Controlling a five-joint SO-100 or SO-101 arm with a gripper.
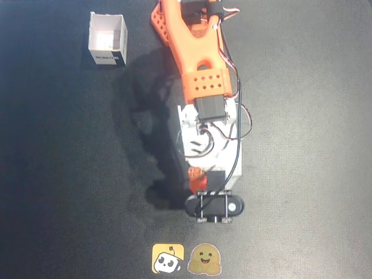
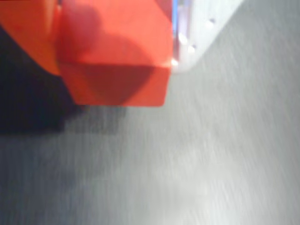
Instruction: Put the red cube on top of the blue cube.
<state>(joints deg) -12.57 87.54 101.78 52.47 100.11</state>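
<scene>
Dark matte table (image 1: 70,174), white box (image 1: 108,39) far corner, well apart. Arm stretched low so gripper (image 2: 117,28) clamps red cube (image 2: 117,61) between orange finger and white finger, just above table in wrist view. Blue sliver behind cube edge; blue cube itself not identifiable.

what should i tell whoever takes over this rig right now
Gripper: shut on the red cube; the wrist view shows it between the orange finger and the white one, above the dark table.
Blue cube: only a thin blue sliver shows by the white finger in the wrist view; hidden under the arm in the overhead view, so its place is unclear.
White box: far off, top left overhead, not involved.
Done: red cube gripped.
Left: carry it onto the blue cube, then release.
</scene>
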